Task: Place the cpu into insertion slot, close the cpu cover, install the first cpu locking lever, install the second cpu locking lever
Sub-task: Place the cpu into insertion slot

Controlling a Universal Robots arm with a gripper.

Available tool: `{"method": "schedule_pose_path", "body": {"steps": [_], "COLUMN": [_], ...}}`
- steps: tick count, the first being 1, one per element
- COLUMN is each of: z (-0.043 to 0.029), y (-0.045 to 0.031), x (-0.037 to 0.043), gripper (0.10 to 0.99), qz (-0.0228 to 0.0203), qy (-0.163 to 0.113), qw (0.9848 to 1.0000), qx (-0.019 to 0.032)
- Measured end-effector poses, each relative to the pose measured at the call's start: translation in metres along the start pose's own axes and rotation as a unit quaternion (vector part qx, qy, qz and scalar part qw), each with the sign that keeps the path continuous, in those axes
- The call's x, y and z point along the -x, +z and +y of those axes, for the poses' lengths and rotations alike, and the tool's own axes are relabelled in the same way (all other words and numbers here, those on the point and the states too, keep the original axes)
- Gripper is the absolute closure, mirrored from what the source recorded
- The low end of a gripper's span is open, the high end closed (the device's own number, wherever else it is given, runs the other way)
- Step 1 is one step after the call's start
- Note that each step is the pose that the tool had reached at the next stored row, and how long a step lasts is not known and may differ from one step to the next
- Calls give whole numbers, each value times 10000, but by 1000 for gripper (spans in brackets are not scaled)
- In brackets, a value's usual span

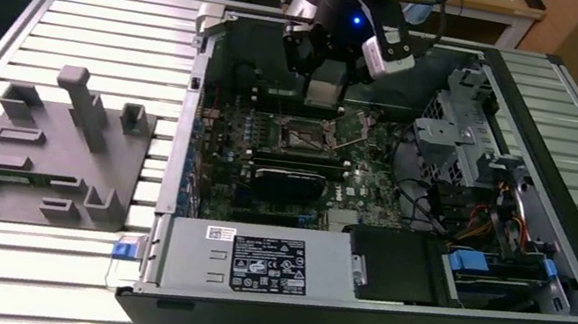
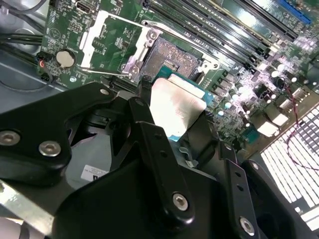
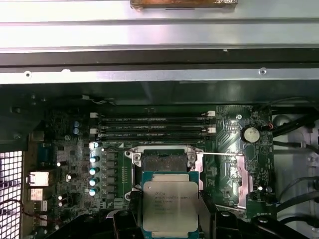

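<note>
The pincer (image 3: 170,221) is clamped on the cpu (image 3: 169,201) above the insertion slot (image 3: 163,160).

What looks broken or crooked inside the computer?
Nothing looks broken or crooked. The gripper holds the cpu close over the insertion slot, not in it yet. The cpu cover lies flipped open beside the slot, which leaves the slot bare.

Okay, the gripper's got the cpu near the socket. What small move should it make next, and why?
Probably ease the cpu over the insertion slot: the gripper holds it not yet in the empty slot, and the cpu cover lies swung open.
</note>
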State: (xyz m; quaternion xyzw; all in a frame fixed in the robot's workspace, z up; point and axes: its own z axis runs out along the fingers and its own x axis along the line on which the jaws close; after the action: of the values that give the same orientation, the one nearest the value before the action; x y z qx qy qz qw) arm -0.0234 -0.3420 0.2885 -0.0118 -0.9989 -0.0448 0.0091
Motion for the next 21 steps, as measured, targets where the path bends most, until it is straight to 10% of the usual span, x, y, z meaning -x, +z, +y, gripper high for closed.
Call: {"method": "schedule_pose_path", "body": {"steps": [21], "z": [-37], "y": [323], "x": [-40], "gripper": [549], "qz": [-10], "qy": [-362], "qw": [9993], "qx": [-6]}}
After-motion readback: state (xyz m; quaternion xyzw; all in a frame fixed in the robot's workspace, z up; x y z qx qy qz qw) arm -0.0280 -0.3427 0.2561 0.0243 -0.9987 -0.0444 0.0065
